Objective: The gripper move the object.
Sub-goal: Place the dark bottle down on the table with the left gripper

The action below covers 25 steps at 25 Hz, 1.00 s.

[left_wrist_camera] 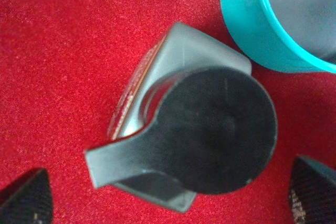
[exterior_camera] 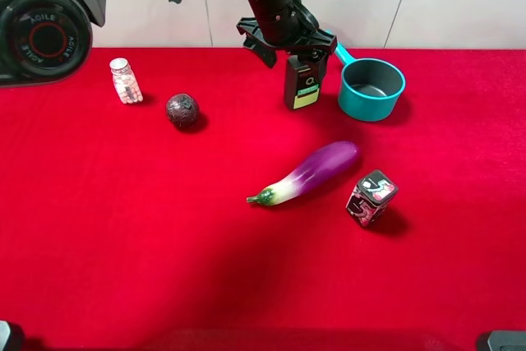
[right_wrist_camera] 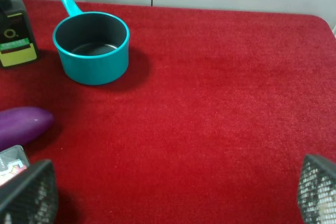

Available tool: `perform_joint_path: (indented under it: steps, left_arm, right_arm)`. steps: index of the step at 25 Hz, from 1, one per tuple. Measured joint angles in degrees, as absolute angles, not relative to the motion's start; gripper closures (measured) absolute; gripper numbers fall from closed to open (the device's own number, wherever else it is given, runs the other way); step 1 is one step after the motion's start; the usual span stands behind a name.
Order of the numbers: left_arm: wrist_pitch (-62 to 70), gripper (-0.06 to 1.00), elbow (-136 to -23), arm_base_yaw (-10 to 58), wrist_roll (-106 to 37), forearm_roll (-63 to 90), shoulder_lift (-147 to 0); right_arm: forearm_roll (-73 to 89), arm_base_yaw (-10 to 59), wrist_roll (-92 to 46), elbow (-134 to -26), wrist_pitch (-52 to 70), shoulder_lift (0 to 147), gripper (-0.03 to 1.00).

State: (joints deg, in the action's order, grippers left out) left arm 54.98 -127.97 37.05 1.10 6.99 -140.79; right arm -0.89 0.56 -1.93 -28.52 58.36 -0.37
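Left pincer (exterior_camera: 296,51): mine, jaws wide, poised over bottle (exterior_camera: 302,86), either side of pump head, not touching; spread gives clearance. Bottle: upright on red surface (exterior_camera: 123,244), just beside pot (exterior_camera: 370,104).

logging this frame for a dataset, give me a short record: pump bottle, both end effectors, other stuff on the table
pump bottle: upright on the red cloth, beside the teal saucepan
left end effector: above the pump bottle, jaws open either side, not touching it
right end effector: open, empty
other items: eggplant, patterned cube, pill bottle, dark ball
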Motion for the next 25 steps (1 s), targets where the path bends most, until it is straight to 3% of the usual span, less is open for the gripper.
perform_joint_path:
  steps: [13, 25]
  left_arm:
    - [59.7, 0.07, -128.4, 37.1, 0.4, 7.0, -137.5]
    - [68.0, 0.07, -137.7, 37.1, 0.0, 6.9, -137.2]
  right_arm:
    - [-0.9, 0.6, -1.9, -28.5, 58.3, -0.4, 0.27]
    - [-0.9, 0.6, -1.9, -28.5, 58.3, -0.4, 0.27]
